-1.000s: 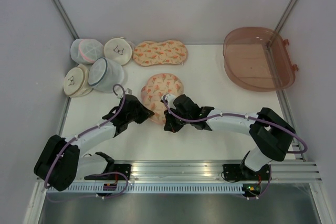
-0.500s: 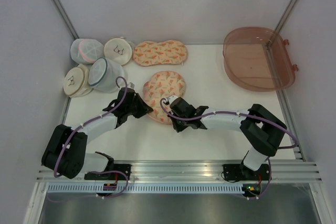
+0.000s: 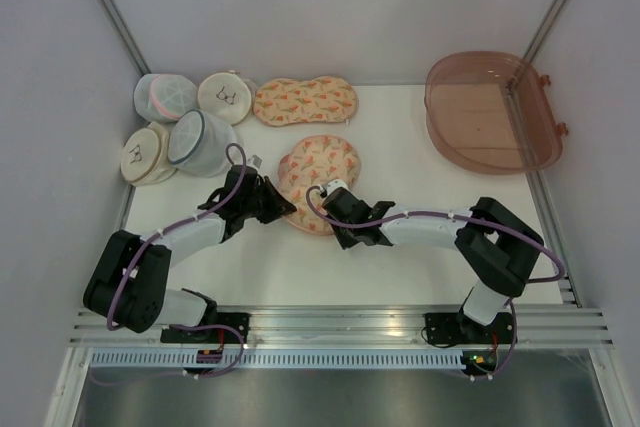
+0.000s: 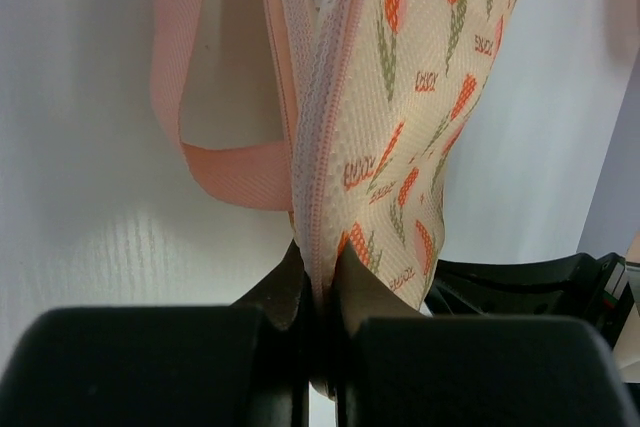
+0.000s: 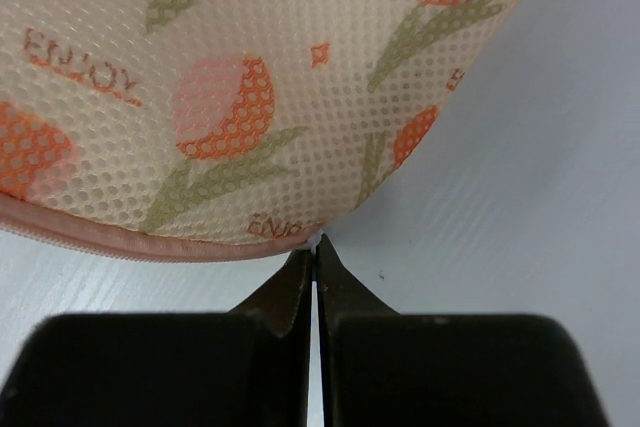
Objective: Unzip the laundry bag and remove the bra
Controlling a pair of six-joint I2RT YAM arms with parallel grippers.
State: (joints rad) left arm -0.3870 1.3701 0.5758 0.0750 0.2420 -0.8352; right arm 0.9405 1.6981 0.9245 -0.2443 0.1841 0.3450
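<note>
The peach laundry bag [image 3: 318,172] with its tulip print stands partly on edge in the middle of the white table. My left gripper [image 3: 284,207] is shut on its pink zipper edge [image 4: 312,147] at the near left; the left wrist view shows the seam pinched between the fingers [image 4: 320,267]. A pink loop strap [image 4: 230,172] hangs beside it. My right gripper [image 3: 331,215] is at the bag's near right rim, shut on a small white zipper pull [image 5: 318,239] just under the printed mesh [image 5: 250,77]. The bra is hidden.
A second peach case [image 3: 305,100] lies flat at the back. Several round mesh pouches [image 3: 200,142] sit at the back left. A brown translucent tub [image 3: 490,112] stands at the back right. Grey walls close in the table.
Both grippers have moved a little toward the back and farther apart, still holding the bag. The bag has shifted a little to the right and looks about as wide as before.
</note>
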